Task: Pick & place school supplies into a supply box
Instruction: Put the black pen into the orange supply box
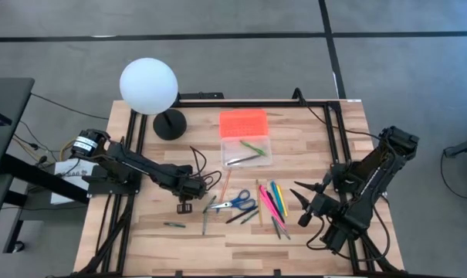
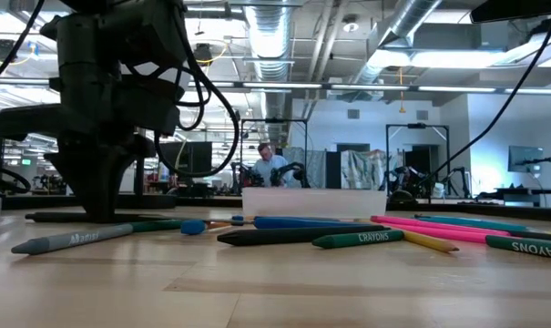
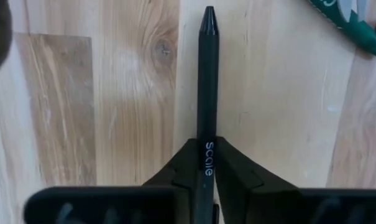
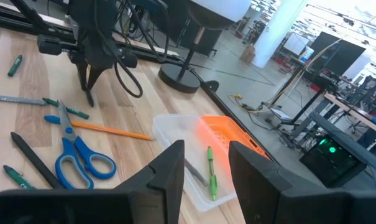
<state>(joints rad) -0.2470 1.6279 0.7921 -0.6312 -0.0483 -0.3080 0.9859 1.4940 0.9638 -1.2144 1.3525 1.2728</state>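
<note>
The supply box [image 1: 246, 147] lies open at the table's far middle, its orange lid [image 1: 243, 121] folded back; a green and a grey pen lie in the clear base [image 4: 200, 180]. Pens, crayons and blue-handled scissors [image 1: 237, 205] lie scattered on the table between the arms. My left gripper [image 1: 185, 205] stands left of them, pointing down, shut on a black pen [image 3: 207, 74]. My right gripper [image 1: 303, 204] hovers open to the right of the pink pens [image 1: 270, 205], touching nothing. My left gripper [image 3: 207, 146] pinches the black pen's shaft [image 3: 207, 134] between its two fingers, coming from above and pointing down. The fingers lie across the pen. Its pointed end [image 3: 208, 15] sticks out past them over the wood; the gripper hides the other end. In the low view the pen [image 2: 66, 217] lies level at the table top.
A white globe lamp [image 1: 148, 85] on a black base [image 1: 169, 123] stands at the far left, near the left arm. A green crayon [image 1: 174, 225] and a grey one [image 2: 70, 239] lie near my left gripper. Black frame rails run along the table's sides. A person [image 2: 268, 162] sits far behind.
</note>
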